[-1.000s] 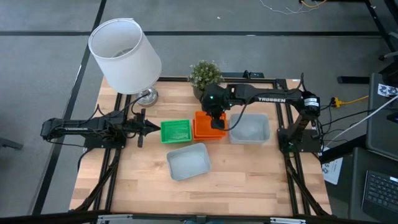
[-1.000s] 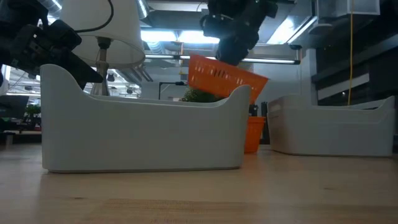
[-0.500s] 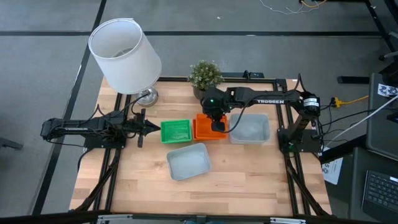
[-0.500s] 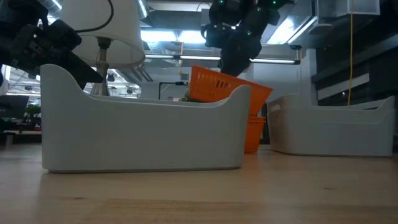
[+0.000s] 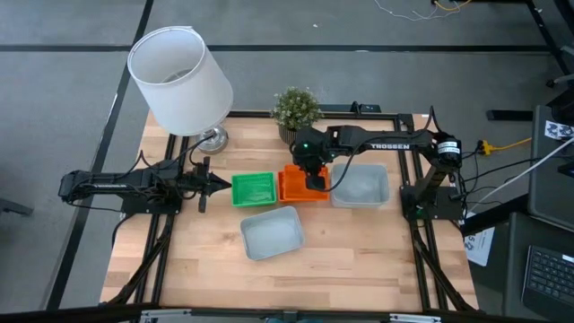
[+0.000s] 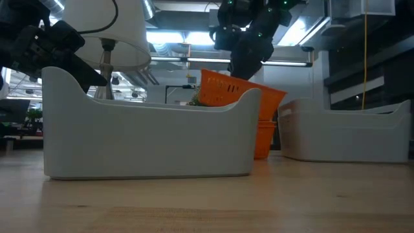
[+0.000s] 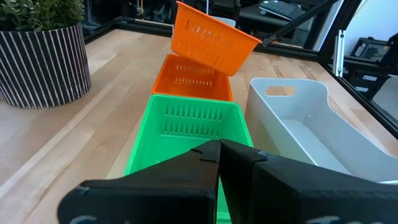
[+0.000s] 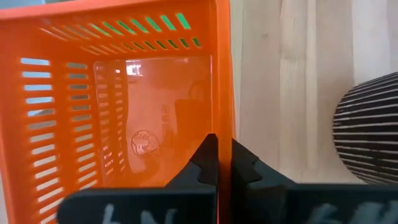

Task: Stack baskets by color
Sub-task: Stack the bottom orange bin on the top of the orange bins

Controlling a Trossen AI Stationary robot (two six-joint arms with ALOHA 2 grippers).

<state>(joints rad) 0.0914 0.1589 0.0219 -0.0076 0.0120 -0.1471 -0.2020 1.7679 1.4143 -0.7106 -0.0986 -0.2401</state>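
My right gripper [image 5: 314, 179] is shut on an orange basket [image 7: 214, 37], held tilted just above a second orange basket [image 7: 193, 78] that rests bottom down on the table. A green basket [image 5: 254, 189] stands just left of them. One pale grey basket [image 5: 360, 186] sits to their right and another [image 5: 271, 231] nearer the front edge. My left gripper [image 5: 215, 182] stays shut and level at the table's left, pointing at the green basket without touching it. My right gripper pinches one side wall of the upper orange basket at its rim [image 8: 222, 124], one finger inside the basket and one outside. The fingers come slanting down from the table's right. The basket hangs tilted over the lower orange basket [image 6: 264, 139]; whether the two touch cannot be told.
A white lampshade [image 5: 179, 81] on its stand rises at the far left and a potted plant [image 5: 296, 108] stands just behind the orange baskets. Bare wood lies along the near edge [image 5: 359, 269].
My right gripper has sunk a little with the tilted orange basket, bringing it down toward the orange basket on the table. The grip stays the same.
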